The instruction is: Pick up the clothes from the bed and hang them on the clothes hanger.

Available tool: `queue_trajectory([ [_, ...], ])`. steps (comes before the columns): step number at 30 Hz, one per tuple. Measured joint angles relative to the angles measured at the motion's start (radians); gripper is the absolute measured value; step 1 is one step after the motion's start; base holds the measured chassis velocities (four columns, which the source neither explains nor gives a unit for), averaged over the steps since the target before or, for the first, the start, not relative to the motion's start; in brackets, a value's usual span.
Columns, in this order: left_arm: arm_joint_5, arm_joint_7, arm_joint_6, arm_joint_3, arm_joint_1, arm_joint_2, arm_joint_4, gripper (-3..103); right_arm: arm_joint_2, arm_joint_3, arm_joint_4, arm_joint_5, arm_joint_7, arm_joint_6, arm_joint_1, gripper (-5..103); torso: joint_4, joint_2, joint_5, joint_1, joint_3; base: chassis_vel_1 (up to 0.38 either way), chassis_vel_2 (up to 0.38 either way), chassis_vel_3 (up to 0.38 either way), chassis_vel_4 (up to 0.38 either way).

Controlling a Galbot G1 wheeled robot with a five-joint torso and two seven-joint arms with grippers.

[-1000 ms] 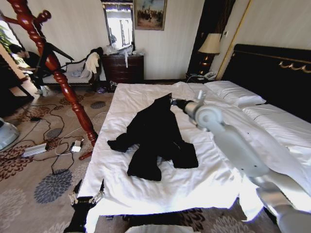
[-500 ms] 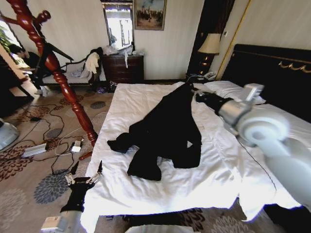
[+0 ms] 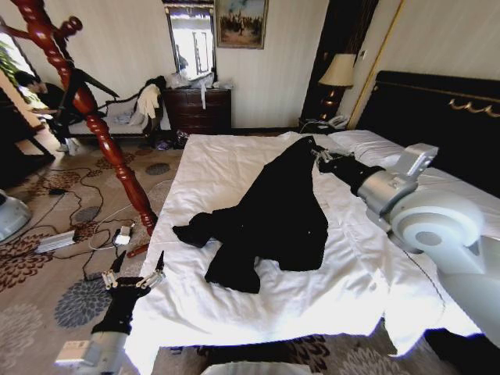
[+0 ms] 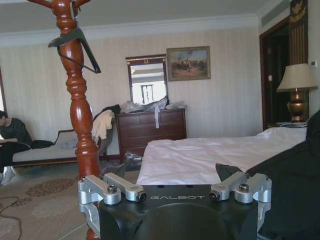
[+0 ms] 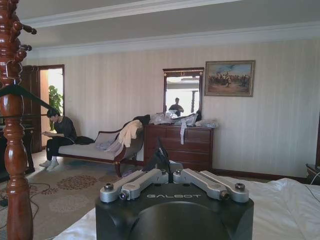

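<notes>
Our right tool point(image 3: 319, 155) was clenched on the collar end of the clothes point(image 3: 269, 215), up near the pillows at the head of the bed point(image 3: 234, 312). In the right wrist view the fingers point(image 5: 150, 179) met at a dark peak of fabric pinched between them. That end of the garment was raised off the duvet, while the body and sleeves lay on the white cover in a long slant, running from our right tool down toward the foot of the bed on our left side.

The relation we judged the coming move to turn on was this: the clothes hanger point(image 3: 86, 105) stood on the carpet just off the left edge of the bed, well apart from our right tool and across the full width of the mattress. The garment's long axis pointed roughly toward the stand's base, so its trailing end lay nearer the stand than the grasped collar did.

Our right arm reached forward and across, elbow out to the right, forearm pointing toward the dresser. Our left tool point(image 3: 133, 280) hung low beside the near left corner of the bed, released, fingers point(image 4: 117, 186) spread and holding nothing; it was the arm nearer the stand.
</notes>
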Motion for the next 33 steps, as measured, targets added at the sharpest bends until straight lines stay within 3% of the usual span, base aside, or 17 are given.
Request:
queue_trajectory([
  [2,-0.021,-0.009,0.012,-0.013,-0.007,0.016,0.0,100,-0.001,0.001,0.0,0.0,0.0,0.0,0.0,0,-0.0001,0.0,0.0,0.0,0.0,0.0,0.0,0.0,0.0],
  [5,-0.224,-0.085,0.102,-0.115,-0.059,0.117,0.0,100,-0.007,0.004,0.005,0.004,0.001,0.002,0.002,0,-0.0003,0.0,-0.0004,0.0,0.0,0.0,0.0,0.0,0.0],
  [7,-0.265,-0.098,0.118,-0.143,-0.066,0.134,0.0,100,-0.007,0.004,0.006,0.005,0.001,0.002,0.004,0,-0.0003,0.0,-0.0003,0.0,0.0,0.0,0.0,0.0,0.0],
  [9,-0.437,-0.15,0.177,-0.287,-0.103,0.225,0.0,100,-0.006,0.004,0.007,0.005,0.0,0.003,0.005,0,0.0004,0.0,-0.0002,0.0,0.0,0.0,0.0,0.0,0.0],
  [10,-0.488,-0.161,0.188,-0.33,-0.116,0.261,0.0,100,-0.006,0.004,0.008,0.005,0.0,0.003,0.003,0,0.0003,0.0,-0.0004,0.0,0.0,0.0,0.0,0.0,0.0],
  [11,-0.488,-0.161,0.188,-0.33,-0.116,0.261,0.0,100,-0.006,0.004,0.008,0.005,0.0,0.003,0.003,0,0.0003,0.0,-0.0004,0.0,0.0,0.0,0.0,0.0,0.0],
  [13,-0.6,-0.191,0.207,-0.448,-0.144,0.376,0.0,100,0.001,0.005,0.01,0.005,0.0,0.003,0.001,0,-0.0006,0.0,0.0003,0.0,0.0,0.0,0.0,0.0,0.0],
  [15,-0.624,-0.196,0.212,-0.466,-0.146,0.4,0.0,100,0.003,0.005,0.01,0.005,0.0,0.003,0.001,0,-0.0005,0.0,0.0003,0.0,0.0,0.0,0.0,0.0,0.0],
  [18,-0.726,-0.217,0.237,-0.525,-0.18,0.498,0.001,100,0.006,0.008,0.019,0.004,0.002,0.003,-0.008,0,0.0,0.0,0.0001,0.0,0.0,0.0,0.0,0.0,0.0],
  [33,-0.879,-0.274,0.277,-0.511,-0.394,0.643,0.001,100,0.004,0.023,0.028,0.005,0.022,0.003,-0.023,0,0.0,0.0,0.0001,0.0,0.0,0.0,0.0,0.0,0.0],
])
